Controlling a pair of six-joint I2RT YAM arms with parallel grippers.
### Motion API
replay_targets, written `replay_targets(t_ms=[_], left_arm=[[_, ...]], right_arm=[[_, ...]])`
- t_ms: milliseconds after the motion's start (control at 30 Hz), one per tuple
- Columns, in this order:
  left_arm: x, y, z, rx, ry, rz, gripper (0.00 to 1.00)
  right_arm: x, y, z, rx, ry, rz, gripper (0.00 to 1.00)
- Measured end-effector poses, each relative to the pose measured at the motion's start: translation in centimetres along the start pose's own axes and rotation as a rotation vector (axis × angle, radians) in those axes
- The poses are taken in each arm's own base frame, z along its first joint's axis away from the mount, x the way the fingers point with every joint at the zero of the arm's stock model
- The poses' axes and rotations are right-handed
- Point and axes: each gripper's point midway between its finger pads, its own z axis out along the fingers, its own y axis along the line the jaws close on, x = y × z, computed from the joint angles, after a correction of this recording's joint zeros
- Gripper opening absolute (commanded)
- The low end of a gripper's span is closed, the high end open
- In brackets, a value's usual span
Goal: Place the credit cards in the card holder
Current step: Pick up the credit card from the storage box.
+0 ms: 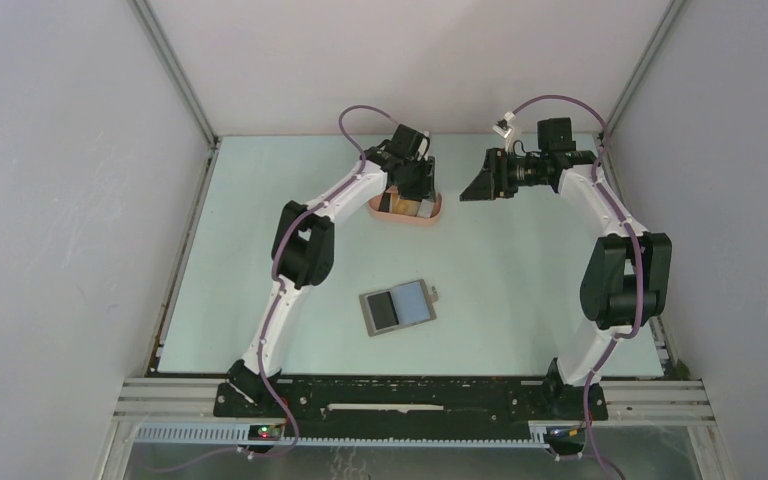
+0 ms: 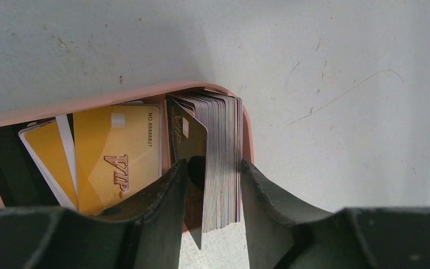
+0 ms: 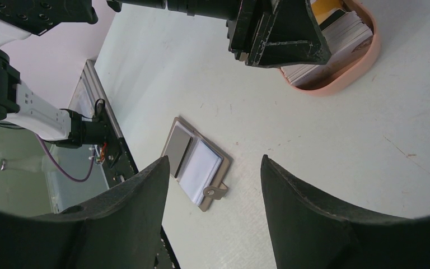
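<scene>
Within tray (image 2: 117, 96), left gripper (image 2: 214, 168) flanks credit cards (image 2: 221, 134) (grip unclear).

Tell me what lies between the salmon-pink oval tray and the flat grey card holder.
Nothing: the top view shows bare pale-green table between the salmon-pink oval tray and the grey card holder.

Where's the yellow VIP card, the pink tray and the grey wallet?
yellow VIP card (image 2: 117, 159): left wrist view, middle of its face.
pink tray (image 3: 350, 75): right wrist view, its outer wall.
grey card holder (image 3: 214, 192): right wrist view, its little tab.
</scene>
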Motion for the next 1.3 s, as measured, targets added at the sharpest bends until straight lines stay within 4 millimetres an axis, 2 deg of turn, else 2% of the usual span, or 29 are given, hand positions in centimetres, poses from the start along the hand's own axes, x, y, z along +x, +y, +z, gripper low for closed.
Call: replay_targets(t_ms=[300,1300], left_arm=[[0.0,0.1,0.0,-0.001,0.001,-0.002,0.38],[-0.8,1.0,-0.5,-0.006,-0.013,-0.018,0.10]], right_arm=[[0.0,0.0,0.0,0.000,0.000,0.001,0.69],[0.0,0.0,0.0,-0.002,0.000,0.001,0.69]])
